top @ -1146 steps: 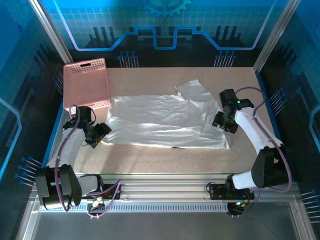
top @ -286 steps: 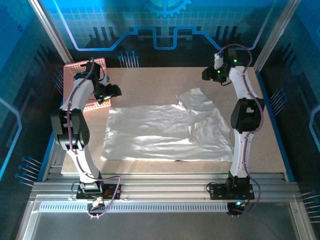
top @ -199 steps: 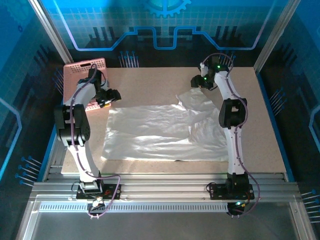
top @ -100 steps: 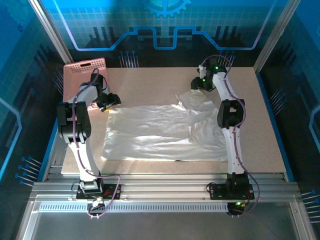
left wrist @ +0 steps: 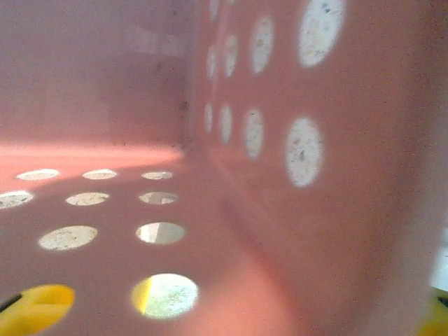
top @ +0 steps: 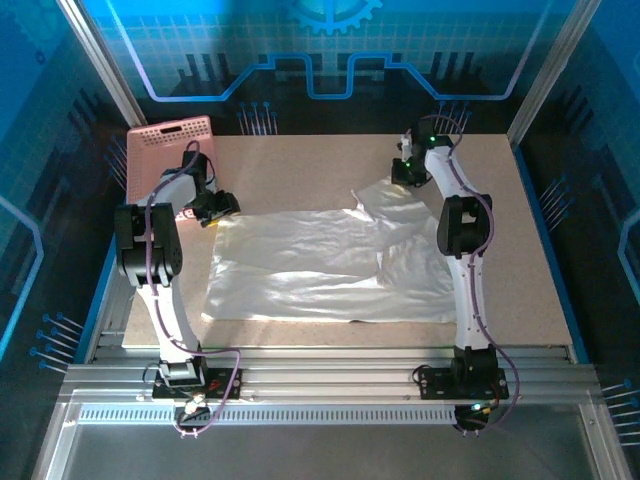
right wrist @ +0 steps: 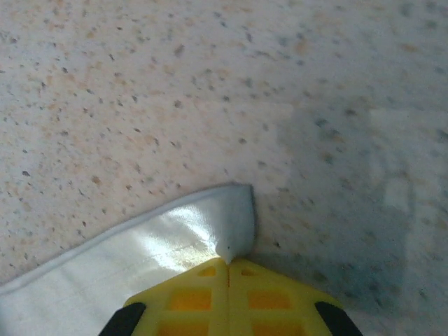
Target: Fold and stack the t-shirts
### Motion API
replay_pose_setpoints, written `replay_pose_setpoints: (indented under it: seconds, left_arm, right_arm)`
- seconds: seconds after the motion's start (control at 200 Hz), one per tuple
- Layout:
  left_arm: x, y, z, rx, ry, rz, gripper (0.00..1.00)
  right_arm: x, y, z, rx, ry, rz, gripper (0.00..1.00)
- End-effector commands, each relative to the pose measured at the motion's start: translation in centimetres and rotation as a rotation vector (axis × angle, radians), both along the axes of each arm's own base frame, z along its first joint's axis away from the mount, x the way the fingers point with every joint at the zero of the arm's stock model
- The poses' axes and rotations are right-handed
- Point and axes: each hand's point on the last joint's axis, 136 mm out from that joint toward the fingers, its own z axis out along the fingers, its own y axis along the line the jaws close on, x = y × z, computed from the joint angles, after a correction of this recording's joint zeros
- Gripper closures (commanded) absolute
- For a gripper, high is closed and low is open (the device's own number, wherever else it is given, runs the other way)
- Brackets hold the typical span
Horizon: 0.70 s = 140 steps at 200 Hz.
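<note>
The white t-shirt (top: pixel 320 262) lies spread flat across the middle of the table, with one sleeve reaching toward the far right. No printed graphic shows on it. My right gripper (top: pixel 402 173) is down at that sleeve's far corner. In the right wrist view its yellow fingers (right wrist: pixel 189 301) are shut together (right wrist: pixel 227 262), pinching the tip of the white sleeve corner (right wrist: pixel 210 227). My left gripper (top: pixel 217 206) sits low at the shirt's far left corner, against the pink basket. Yellow finger bits (left wrist: pixel 31 308) show wide apart at the bottom corners of the left wrist view.
The pink lattice basket (top: pixel 170 160) stands at the far left of the table, and its holed wall (left wrist: pixel 336 175) is pressed close to the left wrist camera. Bare speckled tabletop (top: pixel 300 165) lies beyond the shirt and to its right (top: pixel 510 250).
Both arms swung from the near side to the far side of the shirt. The right gripper dropped onto the sleeve corner and shut on it. The left gripper lowered beside the basket.
</note>
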Motion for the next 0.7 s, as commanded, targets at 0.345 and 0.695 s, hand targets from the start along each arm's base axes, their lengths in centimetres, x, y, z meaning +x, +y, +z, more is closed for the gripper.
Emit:
replay_pose_setpoints:
  seconds: [0.345,0.695]
  left_arm:
    - [1.8,-0.5,-0.4,0.063,-0.047,0.024,0.38]
    - [4.3,-1.9,1.4,0.063,-0.118,0.012,0.36]
  right_arm:
    - [-0.4,-6.8,4.5,-0.133,-0.06,-0.138,1.0]
    - [-0.6,-7.3,4.2,-0.14,-0.049,-0.122,1.0]
